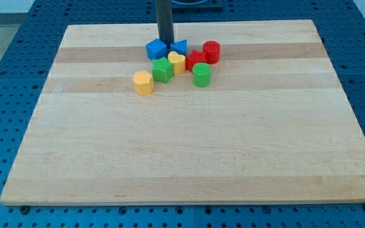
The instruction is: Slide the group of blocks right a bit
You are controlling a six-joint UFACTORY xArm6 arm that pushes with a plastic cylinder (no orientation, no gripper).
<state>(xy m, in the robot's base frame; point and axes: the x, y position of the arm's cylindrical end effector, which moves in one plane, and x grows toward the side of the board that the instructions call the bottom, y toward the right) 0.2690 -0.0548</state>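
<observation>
A pale wooden board (189,158) fills most of the view, lying on a blue perforated table (5,57) whose surface is cut off at every edge. The dark rod enters at the view's top, its upper part cropped, so no mounting shows. There are no jaws on this arm, only the rod. My tip (165,42) sits at the 12 o'clock edge of the group, just above the gap between the two blue blocks; whether it touches either is hard to tell.

The group lies toward 12 o'clock of the board's centre, packed close. The blue cube (156,49) is at its 10 o'clock corner, and the blue triangular block (180,47) just beside it at 3 o'clock. The red cylinder (211,51) marks the group's 2 o'clock end. A second red block (196,60) is partly hidden behind its neighbours, its shape star-like. The green cylinder (201,74) stands at 4 o'clock. The green block (163,69), star-like, touches the yellow heart-like block (177,62). The yellow hexagonal block (143,83) sits at 8 o'clock, slightly apart.
</observation>
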